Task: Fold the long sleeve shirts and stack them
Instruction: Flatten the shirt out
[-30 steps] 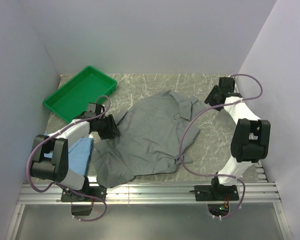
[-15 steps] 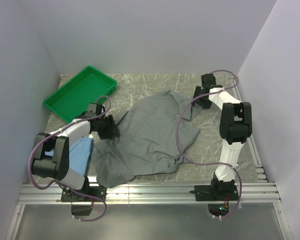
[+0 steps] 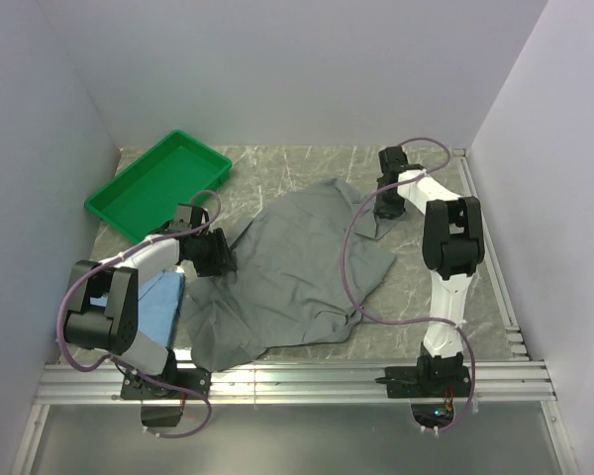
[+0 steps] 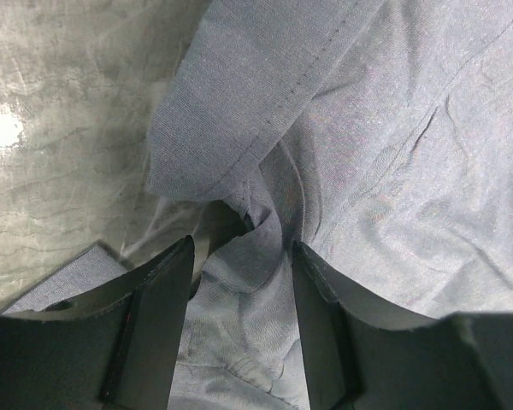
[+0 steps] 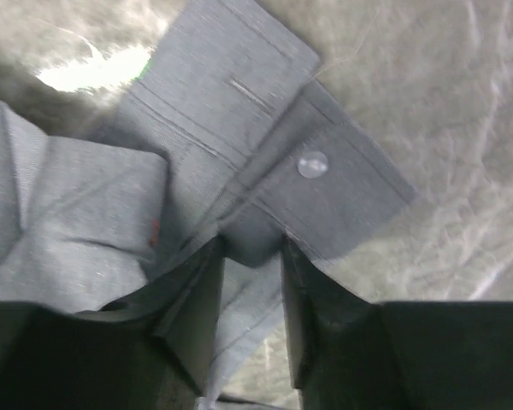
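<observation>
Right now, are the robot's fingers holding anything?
Left fingers: apart, straddling a fold of the grey shirt; grip cannot be told.
Right fingers: straddling its buttoned edge; grip cannot be told.

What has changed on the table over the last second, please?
The right gripper swung leftward onto the far right corner of the grey shirt, its fingers now astride the cloth. The left gripper stayed at the shirt's left edge. The shirt itself, the blue shirt and the green tray lay unmoved.
</observation>
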